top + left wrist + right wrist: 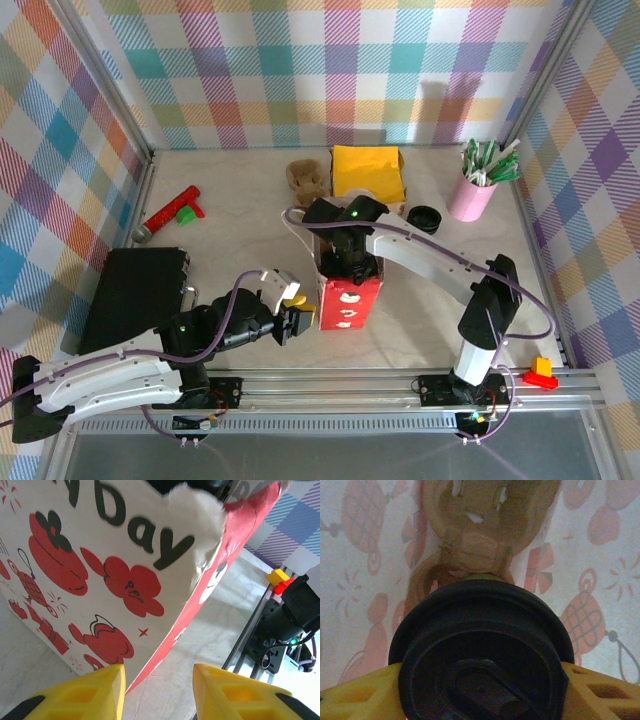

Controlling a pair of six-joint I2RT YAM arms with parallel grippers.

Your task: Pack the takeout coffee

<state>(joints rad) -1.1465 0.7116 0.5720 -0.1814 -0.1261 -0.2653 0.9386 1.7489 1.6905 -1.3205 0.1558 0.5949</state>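
One cup, the takeout coffee (482, 645), hangs upright inside the paper bag (345, 300), clamped by the right gripper (352, 265); the left gripper (293, 318) waits open at the bag's eight o'clock.

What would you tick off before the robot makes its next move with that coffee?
1. Right tool shut on the takeout coffee at its black lid: ok.
2. Coffee down inside the paper bag: ok.
3. Bag standing, mouth open: ok.
4. Cup seated on the bag's floor: cannot tell.
5. Left tool open beside the bag, steadying it: cannot tell.
6. Brown insert below, clear of the cup: cannot tell.
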